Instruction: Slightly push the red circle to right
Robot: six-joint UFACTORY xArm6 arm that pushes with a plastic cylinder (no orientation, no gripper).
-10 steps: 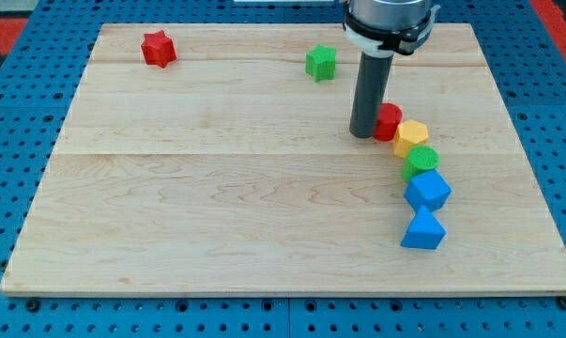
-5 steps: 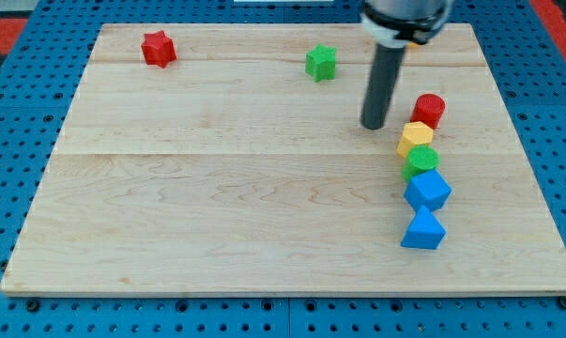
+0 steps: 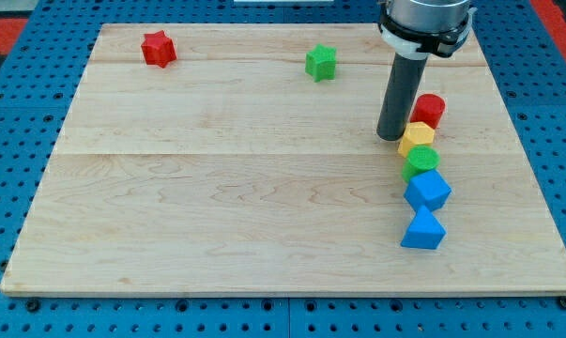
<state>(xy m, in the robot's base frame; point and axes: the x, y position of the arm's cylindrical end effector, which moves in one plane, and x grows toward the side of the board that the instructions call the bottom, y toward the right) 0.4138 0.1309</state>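
The red circle [image 3: 430, 109] sits at the view's right on the wooden board [image 3: 217, 188], just above the yellow block [image 3: 416, 137]. My tip [image 3: 392, 137] rests on the board just left of the yellow block and below-left of the red circle, with a small gap to the circle. Below the yellow block run a green circle [image 3: 420, 161], a blue block [image 3: 426, 191] and a blue triangular block [image 3: 423, 230] in a column.
A red star [image 3: 158, 48] lies at the view's top left. A green star [image 3: 321, 62] lies at the top middle. The board's right edge is close to the block column.
The red circle moved right and slightly up, from beside the rod to above the yellow block. My tip then shifted right and down, ending beside the yellow block.
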